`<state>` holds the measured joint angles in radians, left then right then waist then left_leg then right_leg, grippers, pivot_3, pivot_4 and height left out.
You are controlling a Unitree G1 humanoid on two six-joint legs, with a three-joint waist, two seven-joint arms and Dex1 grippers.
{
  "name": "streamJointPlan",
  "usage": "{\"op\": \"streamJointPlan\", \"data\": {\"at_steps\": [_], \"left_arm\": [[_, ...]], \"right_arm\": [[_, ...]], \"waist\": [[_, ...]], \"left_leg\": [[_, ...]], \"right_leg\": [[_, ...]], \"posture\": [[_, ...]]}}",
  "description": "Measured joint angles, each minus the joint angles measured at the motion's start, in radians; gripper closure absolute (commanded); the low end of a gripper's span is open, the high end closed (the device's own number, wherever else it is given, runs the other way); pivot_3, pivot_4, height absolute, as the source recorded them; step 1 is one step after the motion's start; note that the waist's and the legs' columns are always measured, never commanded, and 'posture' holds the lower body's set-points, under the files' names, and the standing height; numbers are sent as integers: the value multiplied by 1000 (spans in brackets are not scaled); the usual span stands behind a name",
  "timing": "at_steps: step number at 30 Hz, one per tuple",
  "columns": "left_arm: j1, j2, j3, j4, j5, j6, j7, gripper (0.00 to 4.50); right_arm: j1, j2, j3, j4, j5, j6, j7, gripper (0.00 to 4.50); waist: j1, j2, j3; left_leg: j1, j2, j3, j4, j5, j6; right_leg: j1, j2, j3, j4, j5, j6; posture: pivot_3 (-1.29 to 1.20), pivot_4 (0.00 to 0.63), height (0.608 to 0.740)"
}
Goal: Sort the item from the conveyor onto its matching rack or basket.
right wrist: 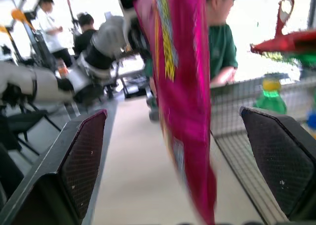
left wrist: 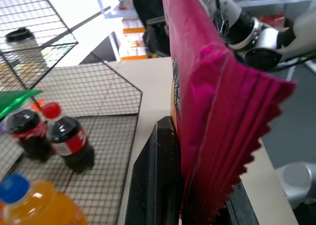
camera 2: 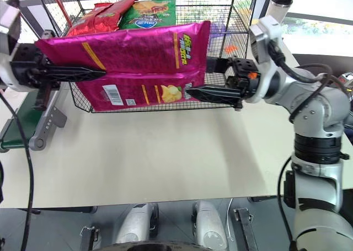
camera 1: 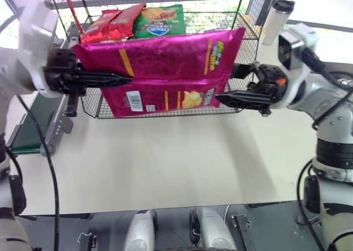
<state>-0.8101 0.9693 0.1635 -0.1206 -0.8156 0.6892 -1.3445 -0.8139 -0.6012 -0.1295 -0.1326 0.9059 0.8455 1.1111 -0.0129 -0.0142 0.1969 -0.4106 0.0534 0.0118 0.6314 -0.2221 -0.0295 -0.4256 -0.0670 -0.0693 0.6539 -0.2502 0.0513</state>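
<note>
Left end effector (camera 1: 118, 79) clamped tight on one end of the single magenta-pink chip bag (camera 1: 165, 69), fingers closed flat against the foil, bag held level in the air above the counter (camera 1: 165, 163) and in front of the black wire rack (camera 1: 242, 58). Right end effector (camera 1: 229, 84) spread wide at the bag's other end, one finger on either side of the foil, neither pad seen pressing it in the right wrist view. Yellow-striped back and barcode of the bag turned toward the head camera. On the rack's upper shelf behind the bag: two red chip bags (camera 1: 110, 23) and one green chip bag (camera 1: 160, 20), lying side by side. Inside the rack, seen from the left wrist: two dark cola bottles (left wrist: 64, 141) and one orange bottle (left wrist: 34, 205). One conveyor (camera 1: 33, 124) with its green belt along the counter's left edge, beside the rack. One white tumbler (camera 1: 276, 20) standing past the rack's right corner.
</note>
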Motion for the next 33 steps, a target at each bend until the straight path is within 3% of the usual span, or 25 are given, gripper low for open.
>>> {"op": "streamJointPlan", "data": {"at_steps": [2,5,12,13,20,21,25,33], "left_arm": [[-2,-11,-13,0,6,-1,1,4453],[-2,-16,-18,0,15,-1,6,4500],[-2,-16,-18,0,21,-1,6,4500],[-2,-16,-18,0,22,-1,6,4500],[-2,-16,-18,1,23,-1,10,4500],[-2,-16,-18,2,28,-1,16,3823],[5,-17,-16,21,44,-1,54,2343],[70,-10,42,29,66,-25,114,2343]], "right_arm": [[-8,35,25,1,-10,-3,-32,0],[-15,39,44,0,-9,2,-45,817],[-15,31,54,-8,-6,24,-39,4232],[-15,27,55,-13,-6,25,-34,4434],[-15,15,60,-22,-6,23,-22,4434],[-15,15,60,-22,-6,22,-26,4500],[-15,15,53,-22,-6,21,-57,4500],[-1,6,23,-40,-6,15,-99,4500]], "waist": [[1,0,0],[5,0,0],[2,0,0],[2,0,0],[2,0,0],[2,0,0],[2,0,0],[2,0,0]], "left_leg": [[0,0,0,0,0,0],[0,0,1,0,0,0],[0,0,1,0,0,0],[0,0,1,0,0,0],[0,0,1,0,0,0],[0,0,1,0,0,0],[0,0,1,0,0,0],[0,0,2,0,0,0]], "right_leg": [[0,0,0,0,0,0],[0,0,1,0,0,0],[0,0,1,0,0,0],[0,0,1,0,0,0],[0,0,2,0,0,0],[0,0,2,0,0,0],[0,0,2,0,0,0],[-1,0,2,0,0,0]], "posture": [[0,150,740],[0,150,740],[0,150,740],[0,150,740],[0,150,740],[0,150,740],[0,150,740],[0,150,740]]}}
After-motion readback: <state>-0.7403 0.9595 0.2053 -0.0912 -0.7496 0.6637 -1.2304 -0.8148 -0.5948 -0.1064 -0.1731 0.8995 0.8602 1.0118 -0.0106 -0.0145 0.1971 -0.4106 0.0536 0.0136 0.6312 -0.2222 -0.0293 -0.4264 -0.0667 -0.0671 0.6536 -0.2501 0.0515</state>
